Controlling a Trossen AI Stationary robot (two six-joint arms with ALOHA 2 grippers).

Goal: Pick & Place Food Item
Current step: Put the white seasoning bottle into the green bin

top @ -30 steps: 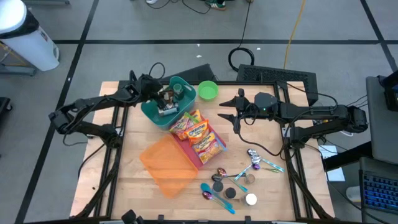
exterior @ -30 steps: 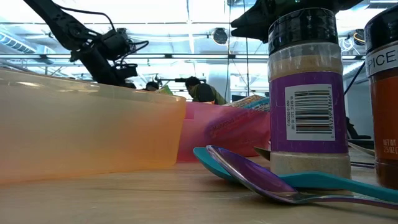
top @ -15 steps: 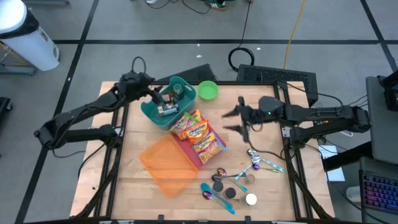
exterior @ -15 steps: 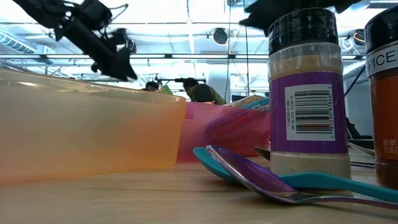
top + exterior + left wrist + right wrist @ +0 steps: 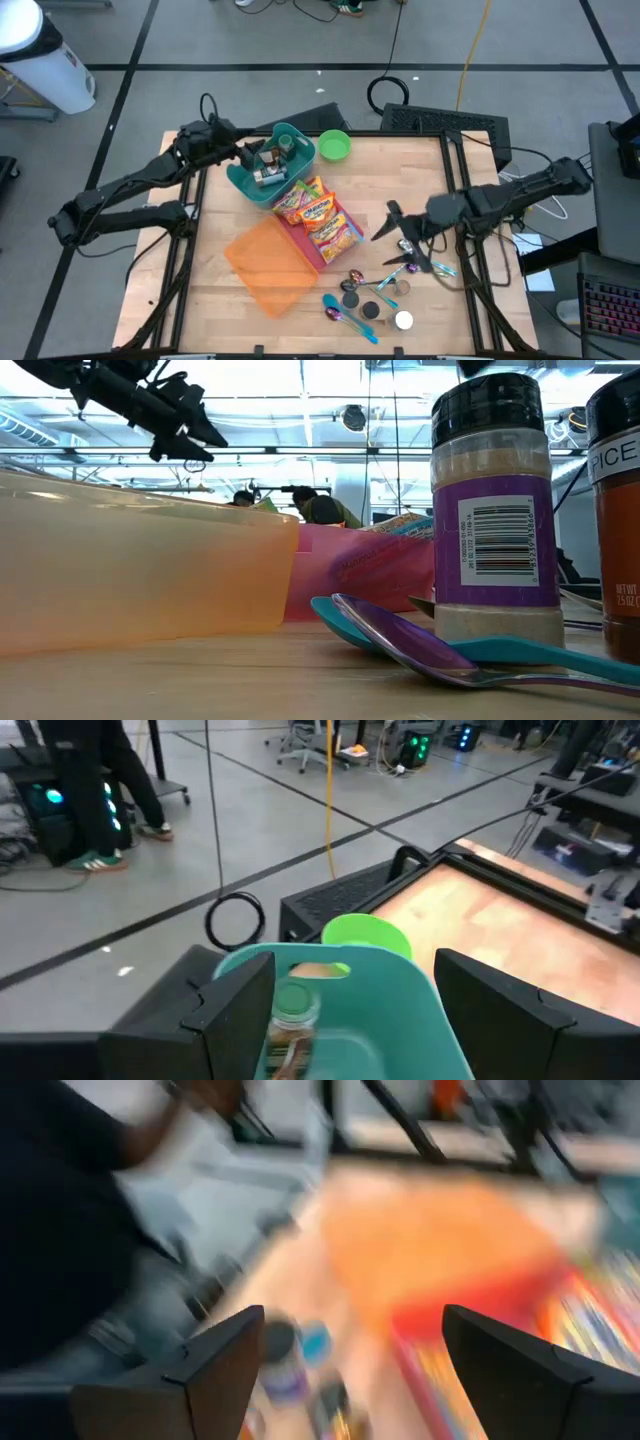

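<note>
Several colourful snack bags [image 5: 318, 215] lie in a pink tray [image 5: 308, 248] at the table's middle; they also show in the low view [image 5: 400, 525]. A teal bin [image 5: 272, 165] holding jars stands at the far left. My left gripper [image 5: 243, 155] hovers open at the bin's left side, its fingers on either side of the bin's rim in the left wrist view [image 5: 350, 1010]. My right gripper [image 5: 389, 240] is open and empty above the table, right of the snack bags and over the spoons [image 5: 415, 260].
A green bowl [image 5: 334, 145] sits beside the bin. An orange container [image 5: 268, 265] lies at the near left of the pink tray. Spice jars [image 5: 372, 300] and several spoons lie near the front right. A person shows beyond the table [image 5: 325, 508].
My left gripper has risen out of the teal bin. My right gripper has swung from the far middle toward the near edge and a little toward the right edge, to above the spoons.
</note>
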